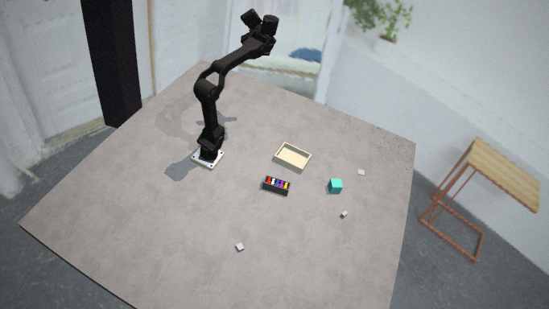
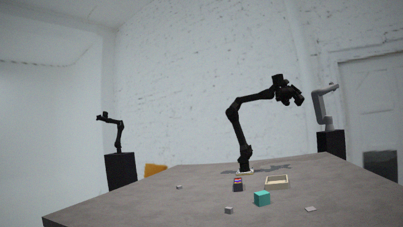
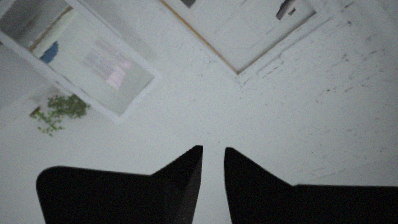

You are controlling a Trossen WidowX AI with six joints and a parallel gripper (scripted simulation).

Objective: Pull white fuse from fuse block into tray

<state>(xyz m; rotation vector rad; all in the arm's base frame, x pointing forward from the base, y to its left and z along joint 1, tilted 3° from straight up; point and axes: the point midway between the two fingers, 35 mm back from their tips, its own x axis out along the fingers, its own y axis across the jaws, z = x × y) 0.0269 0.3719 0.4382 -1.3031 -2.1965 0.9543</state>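
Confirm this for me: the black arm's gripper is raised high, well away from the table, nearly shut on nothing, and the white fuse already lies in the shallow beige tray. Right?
Not quite. The small white fuse is seated in the black fuse block among the coloured fuses, and the shallow beige tray holds nothing, as the top view shows. The rest stands: the black arm's gripper is raised high, nearly shut on nothing.

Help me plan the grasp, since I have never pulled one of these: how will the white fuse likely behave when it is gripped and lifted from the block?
The white fuse looks small and rigid, so probably stiff and light. It stands tight between coloured neighbours in the fuse block, so tilting may knock them. The pincer, nearly shut and holding nothing, would have to open first.
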